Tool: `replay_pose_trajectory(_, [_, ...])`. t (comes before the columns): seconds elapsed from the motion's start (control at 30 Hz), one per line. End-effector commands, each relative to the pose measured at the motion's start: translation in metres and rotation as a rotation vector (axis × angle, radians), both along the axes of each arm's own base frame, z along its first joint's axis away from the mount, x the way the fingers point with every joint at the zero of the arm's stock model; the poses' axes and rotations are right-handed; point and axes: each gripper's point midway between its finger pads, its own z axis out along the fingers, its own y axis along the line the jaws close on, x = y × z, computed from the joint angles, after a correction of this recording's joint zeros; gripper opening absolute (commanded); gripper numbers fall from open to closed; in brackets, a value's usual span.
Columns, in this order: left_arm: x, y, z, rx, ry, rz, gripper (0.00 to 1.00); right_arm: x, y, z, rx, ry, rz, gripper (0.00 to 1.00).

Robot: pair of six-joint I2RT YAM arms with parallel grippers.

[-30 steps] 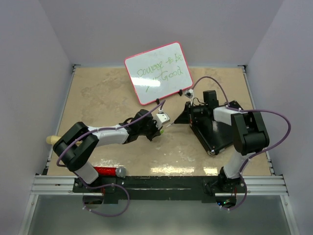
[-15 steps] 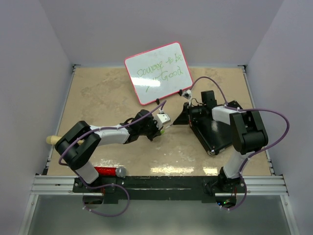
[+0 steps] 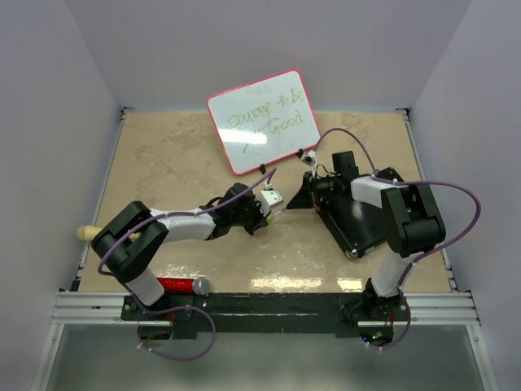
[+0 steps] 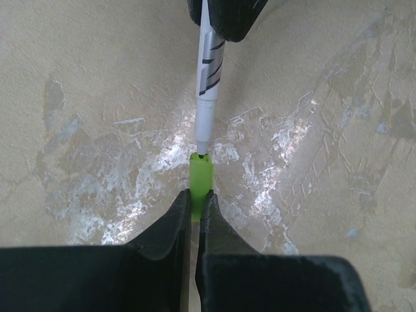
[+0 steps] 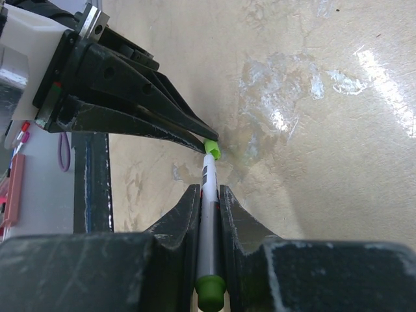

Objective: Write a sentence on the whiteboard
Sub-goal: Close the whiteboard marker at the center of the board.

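Pinched tight, the jaws of the left gripper (image 4: 195,198) hold a small lime-green plastic pen cap (image 4: 201,170). The jaws of the right gripper (image 5: 209,193) are clamped on the white-and-grey barrel of a marker pen (image 5: 209,174) with a green end plug. In the left wrist view the pen comes down from the top of the frame. Its narrow nib end meets the open mouth of the cap just above the fingertips at lower centre. The nib is touching or barely entering the cap, and it is not pushed home.

In the top view the two grippers meet at the centre of the frame, low over the beige mottled tabletop (image 3: 163,155). The rectangular glossy white whiteboard with a thin red rim (image 3: 264,122) stands tilted in the upper middle, beyond both grippers and apart from them. A black rectangular pad (image 3: 366,224) lies at right centre under the right arm.

Two lines of green handwriting already cover the board. The lower line ends in "Good", while the upper line is too small to read surely. The writing therefore looks done, and what appears to be left is seating the cap on the pen and setting it down.
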Motion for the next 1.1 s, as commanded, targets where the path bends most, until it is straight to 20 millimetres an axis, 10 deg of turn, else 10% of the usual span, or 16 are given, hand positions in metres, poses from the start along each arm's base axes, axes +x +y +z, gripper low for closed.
replay_pose_trajectory(0.0, [0.0027, -0.0095, 0.0117, -0.046, -0.05, -0.037, 0.0, 0.0077, 0.0049, 0.006, 0.006, -0.041, 0.015, 0.0])
replay_pose_trajectory(1.07, [0.0009, -0.0083, 0.0069, -0.045, -0.037, -0.031, 0.0, 0.0099, 0.0048, 0.011, -0.011, -0.072, 0.007, 0.0])
